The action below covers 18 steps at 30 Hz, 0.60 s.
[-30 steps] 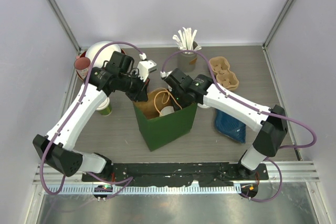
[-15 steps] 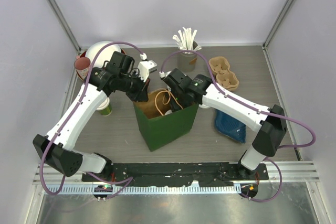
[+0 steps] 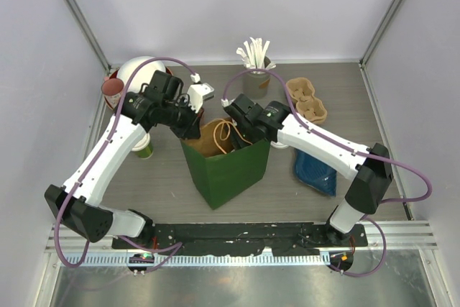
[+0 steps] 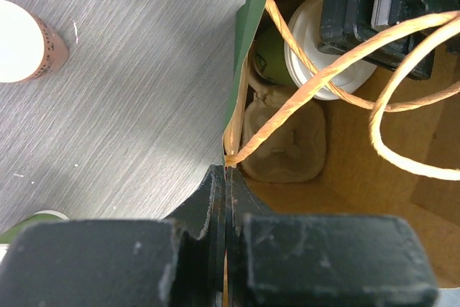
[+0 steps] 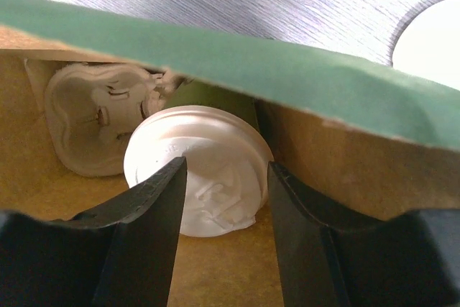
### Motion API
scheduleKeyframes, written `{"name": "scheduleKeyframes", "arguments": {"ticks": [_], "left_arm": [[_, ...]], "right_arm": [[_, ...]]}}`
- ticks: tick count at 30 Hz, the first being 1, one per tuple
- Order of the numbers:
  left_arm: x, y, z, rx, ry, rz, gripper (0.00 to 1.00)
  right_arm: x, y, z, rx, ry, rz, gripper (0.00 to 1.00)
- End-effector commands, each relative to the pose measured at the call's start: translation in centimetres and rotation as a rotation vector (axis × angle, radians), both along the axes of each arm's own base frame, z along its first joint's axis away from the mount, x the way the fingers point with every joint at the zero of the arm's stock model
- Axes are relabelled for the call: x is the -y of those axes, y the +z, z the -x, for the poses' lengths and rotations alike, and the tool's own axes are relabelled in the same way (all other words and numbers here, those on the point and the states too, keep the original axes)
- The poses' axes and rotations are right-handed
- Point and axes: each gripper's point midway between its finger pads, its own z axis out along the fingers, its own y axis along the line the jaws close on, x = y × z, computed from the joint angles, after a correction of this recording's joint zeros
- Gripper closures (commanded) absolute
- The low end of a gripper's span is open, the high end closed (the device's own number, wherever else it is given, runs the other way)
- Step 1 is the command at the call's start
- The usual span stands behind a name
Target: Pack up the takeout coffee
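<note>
A green paper bag (image 3: 228, 168) stands open mid-table. My left gripper (image 3: 190, 129) is shut on its left rim (image 4: 239, 77), where a twine handle (image 4: 316, 80) starts. My right gripper (image 3: 234, 137) reaches down inside the bag and is open; its fingertips (image 5: 165, 185) stand either side of a takeout coffee's white lid (image 5: 198, 177) without touching it. That green cup (image 4: 269, 59) rests in the bag against a cardboard carrier (image 4: 284, 141). Another green lidded cup (image 3: 144, 148) stands on the table under my left arm.
A red-and-white lidded cup (image 4: 21, 41) stands left of the bag. At the back are a holder of straws (image 3: 253, 68), a cardboard cup carrier (image 3: 305, 98), a pink tumbler (image 3: 111, 90) and a white dome (image 3: 136, 70). A blue packet (image 3: 314, 170) lies on the right.
My right gripper has opened inside the bag. The bag's near wall has shifted slightly and hides the lid from above. The left gripper kept its hold.
</note>
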Motion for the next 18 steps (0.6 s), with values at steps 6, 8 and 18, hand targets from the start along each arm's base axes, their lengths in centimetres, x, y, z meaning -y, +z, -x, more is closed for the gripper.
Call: {"name": "scheduleKeyframes", "arguments": {"ticks": [6,8,18], "left_arm": [[-0.9,0.6,0.4,0.012,-0.007,-0.035,1.00],[-0.9,0.9,0.4,0.022,-0.008,-0.031,1.00],[-0.5,1.4,0.2,0.038,-0.022,-0.016,1.00]], "right_arm": [[-0.9,5.9,-1.4,0.158,-0.028,-0.164,0.36],[-0.9,6.2,-1.5,0.178,-0.028,-0.183,0.35],[-2.0,9.4,-1.7,0.264,0.003,-0.313,0.34]]}}
